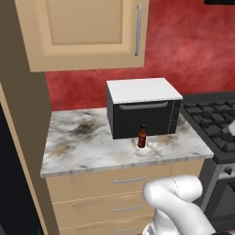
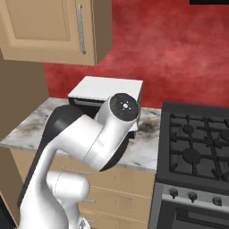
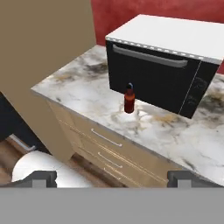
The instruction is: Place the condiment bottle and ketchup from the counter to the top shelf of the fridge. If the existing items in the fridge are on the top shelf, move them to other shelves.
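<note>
The condiment bottle (image 1: 142, 137) (image 3: 129, 99), slim and dark brown-red with a black cap, stands upright on the marbled counter (image 1: 82, 142) (image 3: 87, 87), just in front of a black microwave. My gripper (image 3: 113, 178) hangs open and empty in the air before the counter, well short of the bottle. In the right base view my own arm covers the bottle. The ketchup is out of view. A black sliver of the fridge (image 3: 6, 118) (image 1: 11, 183) shows at the left; its top shelf and the existing items are hidden.
The microwave (image 1: 142, 108) (image 2: 107, 87) (image 3: 162, 65) sits at the counter's back. A stove (image 1: 215, 124) (image 2: 197, 147) borders the counter on the right. A tan wall cabinet (image 1: 82, 32) hangs above, drawers (image 1: 124, 183) lie below, and a tall tan panel (image 3: 43, 52) stands left.
</note>
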